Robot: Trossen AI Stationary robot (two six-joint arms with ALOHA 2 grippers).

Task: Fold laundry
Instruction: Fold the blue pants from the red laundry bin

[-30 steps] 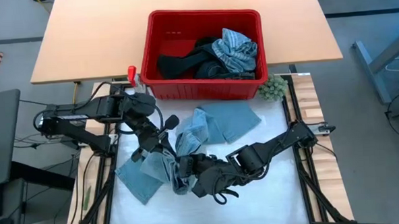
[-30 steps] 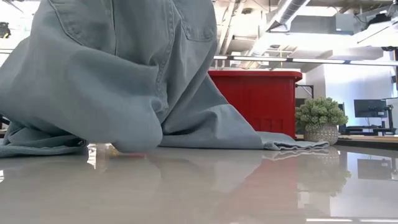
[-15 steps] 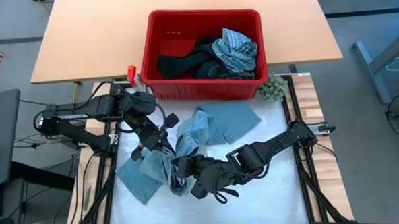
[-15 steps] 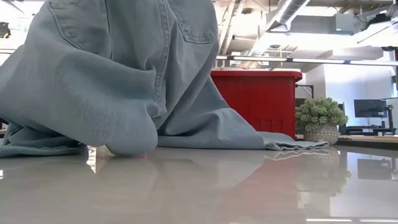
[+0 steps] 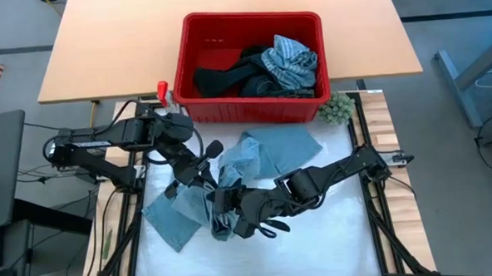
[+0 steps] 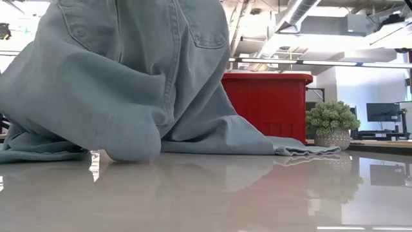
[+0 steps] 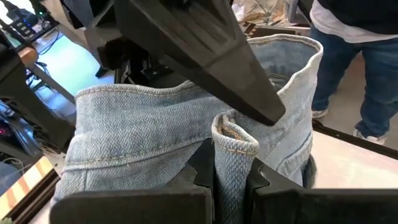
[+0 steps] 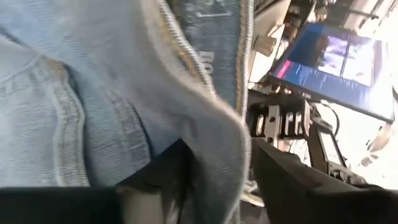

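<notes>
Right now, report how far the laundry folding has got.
Nothing looks folded yet. In hand: the light blue jeans, crumpled on the white mat, the left gripper shut on a fold of denim, the right gripper around another edge. Left: the garments in the red basket.

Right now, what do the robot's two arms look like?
Both arms are dark, nearly black, built from chunky jointed segments. The left arm has thin black cables looping along it. The right arm has a small pale fitting near its base. The left end effector has two flat, blocky black fingers.
</notes>
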